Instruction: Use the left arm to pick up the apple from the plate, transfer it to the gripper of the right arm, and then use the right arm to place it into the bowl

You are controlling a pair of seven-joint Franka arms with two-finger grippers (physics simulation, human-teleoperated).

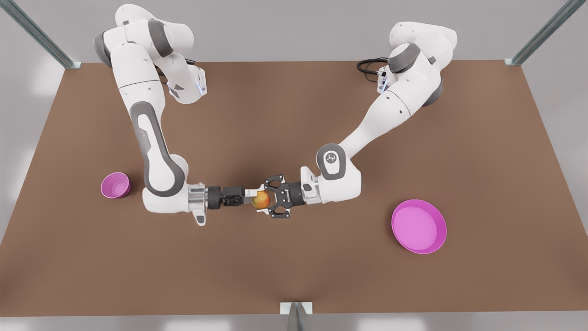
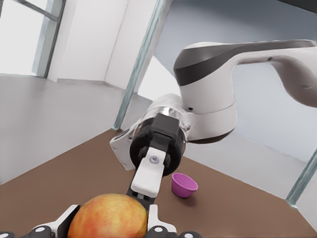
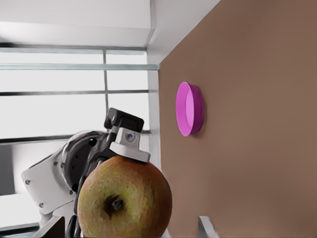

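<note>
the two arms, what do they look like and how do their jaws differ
Both are white jointed arms with grey joints. The left arm ends in a wide black claw gripper with linkage jaws; black cables loop at its base. The right arm has a silver wrist ring and a slim straight black gripper.

1. I see a brown table (image 1: 294, 257) with a matte, even top.
2. Grey metal frame posts (image 1: 39, 34) rise at its far left and far right corners; a bracket (image 1: 296, 313) sits at the near edge.
3. Around it, I see pale grey floor (image 1: 14, 115) with soft bright patches.
4. White walls and a large window (image 3: 74, 99) with horizontal bars give daylight.
</note>
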